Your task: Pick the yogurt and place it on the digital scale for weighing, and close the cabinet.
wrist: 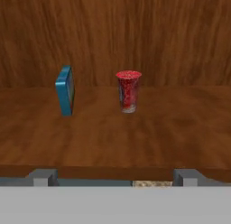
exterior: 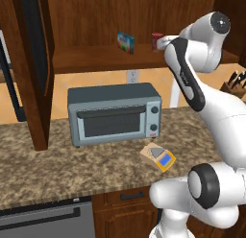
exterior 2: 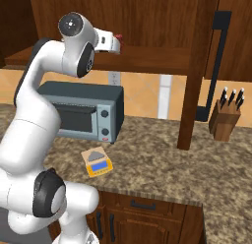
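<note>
The small red yogurt cup [wrist: 128,91] with a speckled, lighter side and a red lid stands upright on the shelf of the open dark brown wooden wall cabinet [wrist: 135,133], just beside a blue-green box [wrist: 65,90] standing on edge. The two-finger gripper [wrist: 115,177] is spread wide and holds nothing. In the hand view the cup stands ahead of the fingertips [wrist: 43,177], roughly centred between them, well apart from them.
</note>
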